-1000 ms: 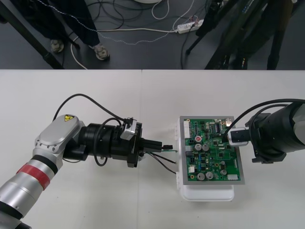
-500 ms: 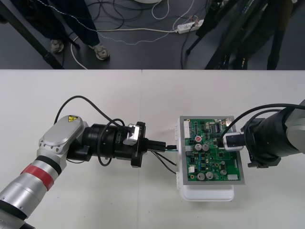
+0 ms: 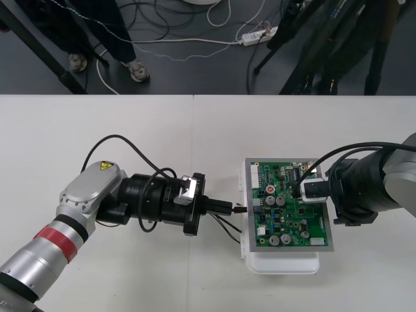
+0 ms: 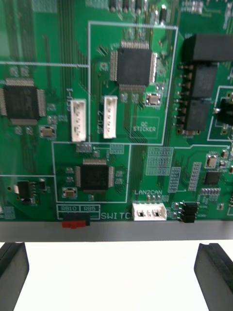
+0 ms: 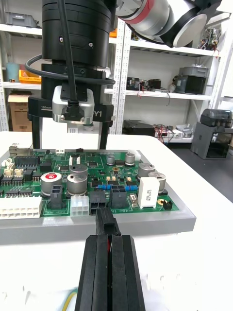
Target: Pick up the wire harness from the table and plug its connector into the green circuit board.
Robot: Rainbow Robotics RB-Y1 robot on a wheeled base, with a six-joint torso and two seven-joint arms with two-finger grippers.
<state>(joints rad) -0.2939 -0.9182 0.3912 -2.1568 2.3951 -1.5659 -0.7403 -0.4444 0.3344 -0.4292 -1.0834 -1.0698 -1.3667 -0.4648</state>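
**Plug at the board's edge: front and wrist views.** My left gripper [image 3: 225, 207] lies level over the table [image 3: 130, 136]. Its fingers [image 5: 92, 272] are pressed together on the harness's black plug [image 5: 107, 224]. The plug juts from their tips just short of the green board [image 3: 289, 208], apart from it, and faces the black headers [image 5: 97, 198] along that edge. The wires [image 3: 227, 227] hang slack under the gripper and run toward the white base [image 3: 283, 263]. I cannot make out the harness's other end. My right gripper [image 3: 302, 192] is down at the table just beyond the board's far side with its own fingers [image 4: 12, 272] spread wide, gripping nothing. I cannot tell whether they touch the board.

I judge the step in hand to be the last approach and insertion. Hazards from here:

- **(a) Pivoting.** The plug is pinched at its rear only. If it strikes a header rim off-centre it could twist in the pads and jam or bend pins.
- **(b) Wrong header.** Two like black headers sit side by side, so a small sideways error could seat the plug in its neighbour.
- **(c) Sliding.** If the right gripper is not bracing the board, my push may shove base and board away instead of seating the plug.
- **(d) Snagging.** The slack wires could catch on the base's edge and drag the plug askew.
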